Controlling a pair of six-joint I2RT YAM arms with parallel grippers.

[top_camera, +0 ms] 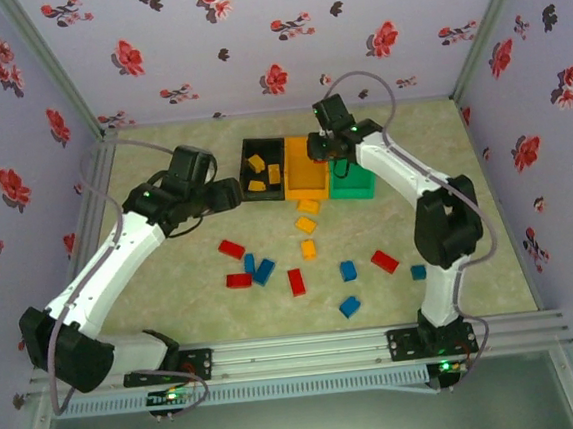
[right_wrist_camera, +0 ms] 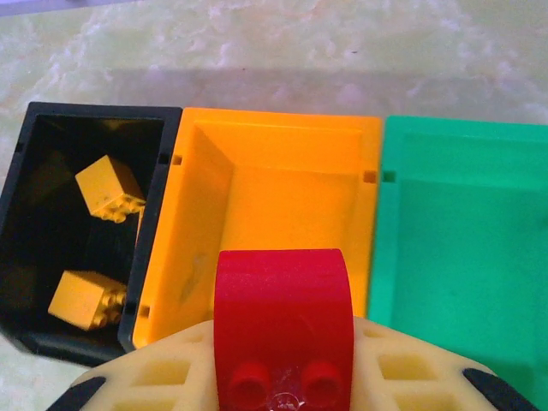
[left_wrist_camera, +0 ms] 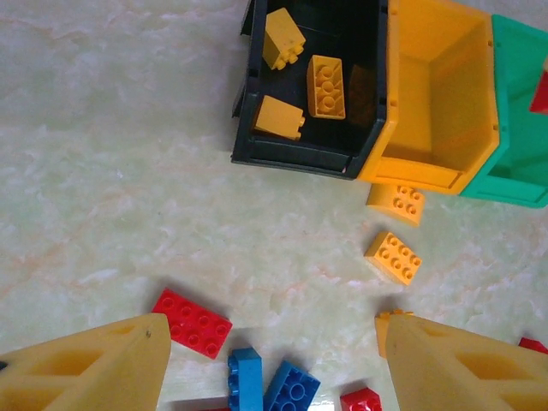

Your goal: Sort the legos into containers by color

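Right tool (top_camera: 318,151) clamps red brick (right_wrist_camera: 282,325), hovering by orange bin (right_wrist_camera: 282,197) — left tool (left_wrist_camera: 274,351) wide, empty.

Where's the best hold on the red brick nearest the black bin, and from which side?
Probably from above, the left gripper closing across the long sides of the red brick: it lies flat, studs up, both sides clear, a blue brick crowding one short end.

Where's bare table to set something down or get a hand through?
Free: table left of the black bin, and the strip behind the bins. Orange bin and green bin look empty. Crowded: loose bricks before the bins.
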